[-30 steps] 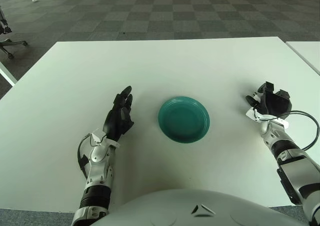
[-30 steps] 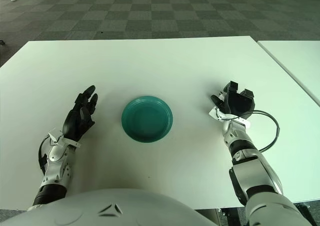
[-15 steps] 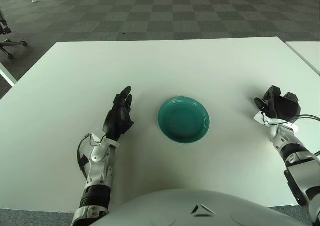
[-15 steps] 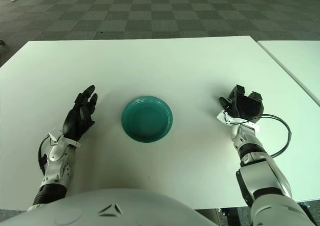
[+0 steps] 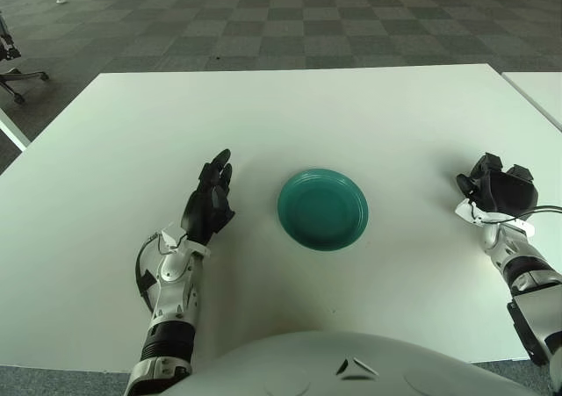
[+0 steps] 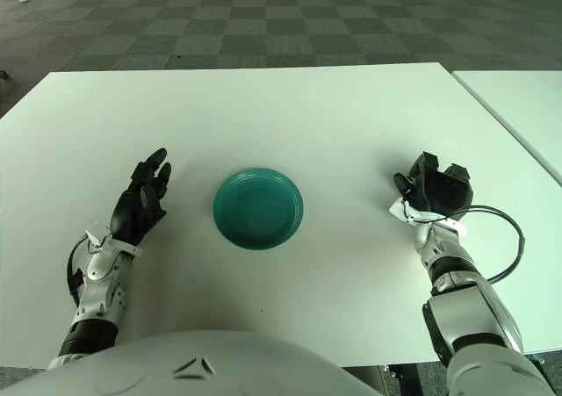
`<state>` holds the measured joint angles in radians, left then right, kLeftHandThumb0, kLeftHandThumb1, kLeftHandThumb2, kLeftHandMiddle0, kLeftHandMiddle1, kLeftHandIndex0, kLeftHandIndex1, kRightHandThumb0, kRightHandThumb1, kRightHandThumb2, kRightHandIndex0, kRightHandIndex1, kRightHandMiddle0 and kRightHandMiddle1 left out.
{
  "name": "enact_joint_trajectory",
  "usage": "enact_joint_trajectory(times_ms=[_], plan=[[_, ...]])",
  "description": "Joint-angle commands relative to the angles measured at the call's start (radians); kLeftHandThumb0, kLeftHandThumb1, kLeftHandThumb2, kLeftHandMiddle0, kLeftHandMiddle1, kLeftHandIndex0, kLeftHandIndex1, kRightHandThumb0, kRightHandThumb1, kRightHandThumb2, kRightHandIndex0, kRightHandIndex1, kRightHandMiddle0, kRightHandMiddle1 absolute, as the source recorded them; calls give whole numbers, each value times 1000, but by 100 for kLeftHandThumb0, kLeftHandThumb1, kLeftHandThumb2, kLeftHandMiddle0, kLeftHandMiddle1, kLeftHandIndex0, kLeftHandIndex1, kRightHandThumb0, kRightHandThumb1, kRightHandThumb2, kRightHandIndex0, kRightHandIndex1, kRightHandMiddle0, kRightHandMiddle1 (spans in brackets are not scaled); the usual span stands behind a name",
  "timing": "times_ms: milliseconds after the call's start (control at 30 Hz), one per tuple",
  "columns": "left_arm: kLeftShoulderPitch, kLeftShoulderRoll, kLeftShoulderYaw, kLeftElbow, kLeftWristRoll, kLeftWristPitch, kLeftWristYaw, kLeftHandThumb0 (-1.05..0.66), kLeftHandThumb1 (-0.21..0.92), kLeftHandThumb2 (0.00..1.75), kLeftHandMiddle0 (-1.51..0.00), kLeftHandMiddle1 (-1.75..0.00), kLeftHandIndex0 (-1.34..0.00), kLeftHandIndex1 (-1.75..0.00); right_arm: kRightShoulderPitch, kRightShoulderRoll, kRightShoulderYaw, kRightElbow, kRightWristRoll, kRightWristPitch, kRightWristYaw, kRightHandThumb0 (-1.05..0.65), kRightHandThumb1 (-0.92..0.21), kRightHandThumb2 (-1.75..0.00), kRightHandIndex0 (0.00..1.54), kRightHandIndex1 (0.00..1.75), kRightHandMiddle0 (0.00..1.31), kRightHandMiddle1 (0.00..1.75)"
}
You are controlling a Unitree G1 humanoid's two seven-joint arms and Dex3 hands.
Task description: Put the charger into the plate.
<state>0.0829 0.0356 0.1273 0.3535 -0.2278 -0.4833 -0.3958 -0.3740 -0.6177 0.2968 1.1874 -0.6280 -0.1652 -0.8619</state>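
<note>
Our right hand (image 6: 432,194) has drifted right, away from the green plate (image 6: 258,208) at the bench (image 6: 281,106) centre. Its fingers curl around something white, likely the charger. The plate is empty. Our left hand (image 5: 209,205) lies open left of the plate.

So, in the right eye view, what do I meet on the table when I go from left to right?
left hand → green plate → right hand → black cable loop

Right hand (image 6: 436,191) shifted rightward, farther from plate (image 6: 258,208).
</note>
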Motion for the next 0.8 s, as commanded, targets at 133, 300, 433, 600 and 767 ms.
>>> enact_joint_trajectory(times_ms=[133, 300, 433, 600, 767], plan=[[22, -1, 10, 67, -10, 43, 12, -95, 92, 103, -14, 0, 0, -54, 89, -47, -1, -103, 17, 31, 124, -42, -51, -107, 103, 175, 46, 175], [16, 3, 15, 72, -13, 46, 9, -95, 92, 103, -14, 0, 0, -54, 61, -69, -18, -205, 4, 68, 122, -42, -51, -107, 104, 175, 46, 175], [10, 7, 19, 77, -16, 48, 6, -95, 92, 103, -14, 0, 0, -54, 30, -98, -26, -388, -44, 147, 150, -42, -51, -107, 103, 175, 46, 175], [3, 10, 23, 81, -17, 51, 3, -95, 92, 103, -14, 0, 0, -54, 46, -156, -53, -717, -127, 220, 224, -42, -50, -108, 102, 175, 47, 175], [-3, 13, 27, 84, -19, 55, 1, -95, 92, 103, -14, 0, 0, -54, 102, -193, -63, -983, -220, 238, 289, -43, -49, -109, 103, 175, 48, 175]])
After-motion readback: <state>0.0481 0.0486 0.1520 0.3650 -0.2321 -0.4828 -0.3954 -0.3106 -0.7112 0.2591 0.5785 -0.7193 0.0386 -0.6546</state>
